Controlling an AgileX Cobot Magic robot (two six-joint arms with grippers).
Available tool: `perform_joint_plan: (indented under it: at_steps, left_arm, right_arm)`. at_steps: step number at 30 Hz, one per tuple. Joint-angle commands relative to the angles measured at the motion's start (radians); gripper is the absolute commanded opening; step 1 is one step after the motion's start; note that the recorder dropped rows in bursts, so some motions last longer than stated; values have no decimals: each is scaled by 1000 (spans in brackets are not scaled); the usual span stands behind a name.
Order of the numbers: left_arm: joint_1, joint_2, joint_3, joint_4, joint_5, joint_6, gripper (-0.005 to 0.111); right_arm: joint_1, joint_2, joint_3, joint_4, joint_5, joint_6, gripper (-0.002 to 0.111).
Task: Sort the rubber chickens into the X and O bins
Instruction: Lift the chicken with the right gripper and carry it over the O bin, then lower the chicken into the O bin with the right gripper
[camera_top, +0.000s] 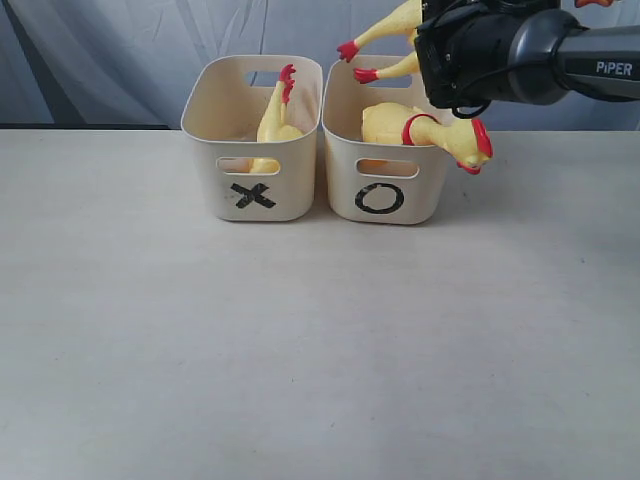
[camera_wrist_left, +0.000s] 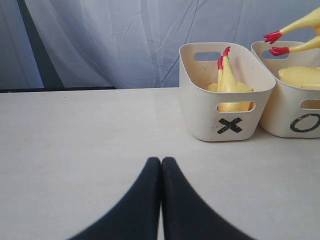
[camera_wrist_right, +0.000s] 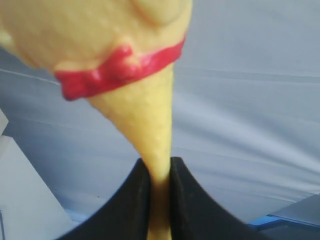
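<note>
In the exterior view, two cream plastic tubs with rounded corners stand side by side at the back of a pale table. The X bin is on the left and the O bin on the right. One yellow rubber chicken, the upright chicken, stands inside the X bin with a red part poking above the rim. A second, the lying chicken, rests in the O bin, its red-banded neck and head hanging over the right rim. A third, the held chicken, is in the air over the back of the O bin with its red feet pointing left, at the end of the black right arm.

In the left wrist view, the left gripper is clenched with its black fingers pressed together on nothing. It is well apart from the X bin.

In the right wrist view, the right gripper is grasping the held chicken by its thin yellow neck, below the red neck band.
</note>
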Motion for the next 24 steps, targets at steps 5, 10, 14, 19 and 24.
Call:
perform_joint_plan:
  at_steps: [5,10,14,19,24]
  left_arm:
    - [0,-4,5,-11,-3,3,0]
    - [0,-6,5,-13,-3,3,0]
    - [0,-6,5,-20,-3,3,0]
    - [0,-35,5,-19,-3,3,0]
    - [0,-57,5,-13,-3,3,0]
  right_arm:
    - [-23,47,-70,-30,15,-12,-1]
    - [-31,79,-104,-30,13,-11,-1]
    - [-34,106,-120,-30,-1,-46,-1]
    - [-35,135,-125,-30,-11,-83,-1]
    - [-35,145,-125,-30,-51,-83,22]
